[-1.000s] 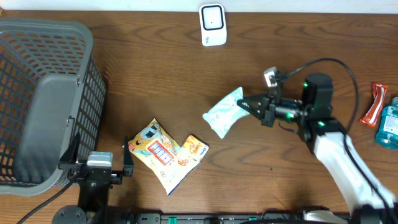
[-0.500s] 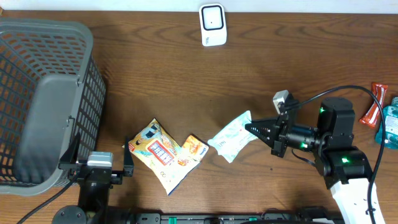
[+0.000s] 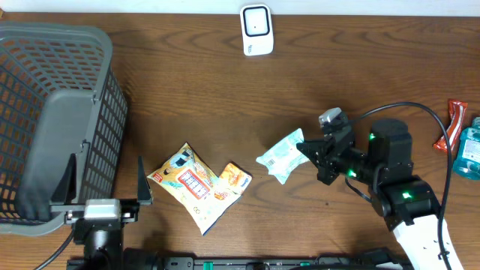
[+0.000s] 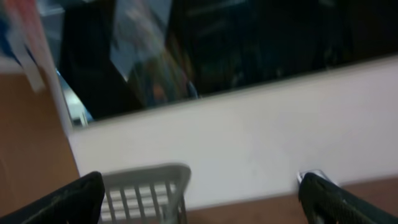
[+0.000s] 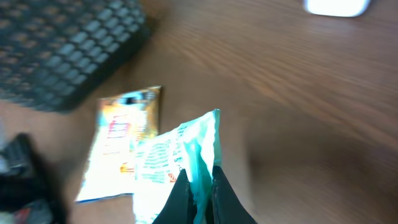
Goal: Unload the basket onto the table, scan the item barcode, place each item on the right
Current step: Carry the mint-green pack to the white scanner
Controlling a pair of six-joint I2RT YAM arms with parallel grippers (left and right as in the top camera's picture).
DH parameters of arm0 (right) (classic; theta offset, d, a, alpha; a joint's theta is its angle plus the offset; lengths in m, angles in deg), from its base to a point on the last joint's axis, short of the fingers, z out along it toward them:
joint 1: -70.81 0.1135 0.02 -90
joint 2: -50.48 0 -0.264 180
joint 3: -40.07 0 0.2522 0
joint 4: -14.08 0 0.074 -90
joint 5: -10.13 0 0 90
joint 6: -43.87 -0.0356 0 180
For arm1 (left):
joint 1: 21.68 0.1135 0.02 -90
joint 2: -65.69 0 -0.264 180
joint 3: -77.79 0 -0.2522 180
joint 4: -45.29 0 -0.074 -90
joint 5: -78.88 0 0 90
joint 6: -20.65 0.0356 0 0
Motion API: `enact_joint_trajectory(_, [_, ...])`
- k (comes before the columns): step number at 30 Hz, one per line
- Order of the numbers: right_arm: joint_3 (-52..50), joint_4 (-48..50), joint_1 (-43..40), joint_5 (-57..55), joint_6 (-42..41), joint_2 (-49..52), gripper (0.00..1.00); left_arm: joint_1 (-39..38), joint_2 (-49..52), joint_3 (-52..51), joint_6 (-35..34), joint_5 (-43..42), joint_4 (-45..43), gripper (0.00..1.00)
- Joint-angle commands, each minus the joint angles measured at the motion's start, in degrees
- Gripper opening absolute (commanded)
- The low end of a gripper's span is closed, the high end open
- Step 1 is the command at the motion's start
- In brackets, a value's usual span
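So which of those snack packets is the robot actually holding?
The pale green-and-white packet, pinched at its edge by the right pincer. The big yellow packet and the small orange one lie untouched on the table.

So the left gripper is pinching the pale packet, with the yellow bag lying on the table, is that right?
Not quite: the right gripper pinches the pale packet, as the overhead view shows. The yellow bag does lie on the table.
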Motion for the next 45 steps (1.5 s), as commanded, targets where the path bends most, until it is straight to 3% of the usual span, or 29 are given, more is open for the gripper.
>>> enact_joint_trajectory(1, [1.73, 0.24, 4.35, -19.45, 0.11, -0.46, 0.01, -0.22, -0.22, 0.52, -4.04, 0.02, -2.84, 1.0])
enact_joint_trajectory(5, [3.17, 2.49, 8.02, -29.22, 0.13, 0.37, 0.01, -0.22, 1.36, 0.52, -10.16, 0.02, -3.08, 1.0])
enact_joint_trajectory(11, [4.72, 12.7, 8.24, -29.83, 2.19, 6.88, 0.01, -0.24, 6.29, 0.52, -10.12, -7.52, -2.82, 1.0])
enact_joint_trajectory(15, [8.74, 18.91, 8.24, -30.16, 5.75, 16.35, 0.01, -0.57, 8.74, 0.52, -10.1, -10.05, -1.55, 1.0])
enact_joint_trajectory(21, [26.08, 21.38, 8.24, -41.31, 14.71, 35.47, 0.01, -0.57, 8.72, 0.52, -9.88, -10.01, 6.1, 1.0])
enact_joint_trajectory(29, [43.6, 25.66, 9.81, -46.27, 26.77, 53.11, 0.01, -0.55, 8.72, 0.52, -9.88, -10.01, 6.43, 1.0])
enact_joint_trajectory(33, [49.51, 36.68, 12.13, -55.43, 35.28, 62.62, 0.01, -0.57, 8.72, 0.52, -9.88, -10.01, 6.43, 1.0])
enact_joint_trajectory(39, [58.47, 45.38, 13.79, -60.98, 41.0, 73.46, 0.01, -0.57, 8.72, 0.52, -9.88, -10.01, 6.45, 1.0])
enact_joint_trajectory(42, [61.29, 46.27, 14.99, -68.87, 39.56, 74.93, 0.01, -0.55, 8.72, 0.52, -9.86, -10.01, 7.23, 1.0])
enact_joint_trajectory(44, [61.31, 45.03, 15.85, -75.08, 33.9, 74.38, 0.01, -0.55, 8.72, 0.48, -8.59, -10.01, 7.52, 1.0])
enact_joint_trajectory(45, [61.31, 39.95, 16.26, -77.18, 28.87, 73.48, 0.01, -0.55, 8.72, 0.48, -6.91, -10.01, 7.72, 1.0])
